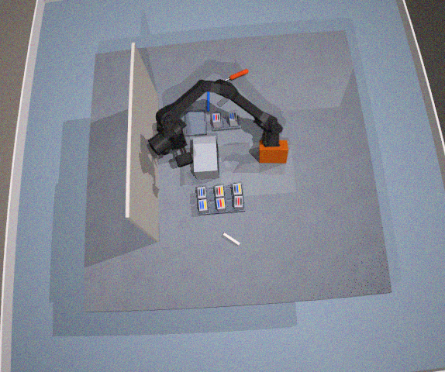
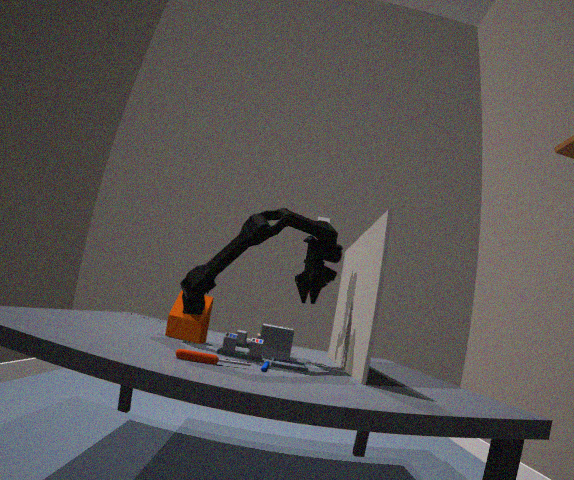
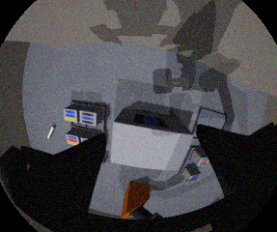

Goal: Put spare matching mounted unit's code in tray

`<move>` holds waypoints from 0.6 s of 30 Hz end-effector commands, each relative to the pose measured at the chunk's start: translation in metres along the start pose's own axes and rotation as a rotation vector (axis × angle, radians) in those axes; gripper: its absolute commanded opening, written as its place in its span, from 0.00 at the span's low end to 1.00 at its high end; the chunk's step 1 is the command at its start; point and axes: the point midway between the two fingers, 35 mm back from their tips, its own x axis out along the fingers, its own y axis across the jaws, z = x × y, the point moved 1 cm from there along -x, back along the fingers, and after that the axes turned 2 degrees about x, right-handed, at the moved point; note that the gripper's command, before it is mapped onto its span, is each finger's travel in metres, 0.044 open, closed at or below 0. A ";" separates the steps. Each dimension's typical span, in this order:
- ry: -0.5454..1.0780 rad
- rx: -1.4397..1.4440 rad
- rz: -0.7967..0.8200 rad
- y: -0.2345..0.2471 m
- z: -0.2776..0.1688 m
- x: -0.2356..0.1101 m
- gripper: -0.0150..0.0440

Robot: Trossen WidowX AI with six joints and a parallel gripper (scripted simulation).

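Observation:
The mounted unit (image 1: 205, 156) (image 2: 277, 341) (image 3: 150, 145) is a grey box in the middle of the table. My gripper (image 1: 181, 158) (image 2: 312, 293) (image 3: 152, 134) is open and empty. It hangs well above the table just left of the unit, between it and the upright panel (image 1: 130, 132) (image 2: 359, 304). The wrist view looks down on the unit; a dark strip with a small blue mark shows along its far edge, too blurred to read. Six spares with coloured stripes sit on a rack (image 1: 219, 198) (image 3: 80, 118) in front of the unit. The grey tray (image 1: 194, 122) lies behind it.
Two more striped spares (image 1: 216, 118) (image 1: 232, 117) sit on a pad right of the tray. A blue pen (image 1: 208, 101) (image 2: 265, 365), an orange screwdriver (image 1: 239, 74) (image 2: 197, 355) and a white stick (image 1: 231, 238) (image 3: 51, 130) lie on the table. The arm's orange base (image 1: 274, 151) (image 2: 189, 322) stands right of the unit.

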 end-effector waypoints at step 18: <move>0.018 -1.322 0.017 0.148 -0.024 0.054 1.00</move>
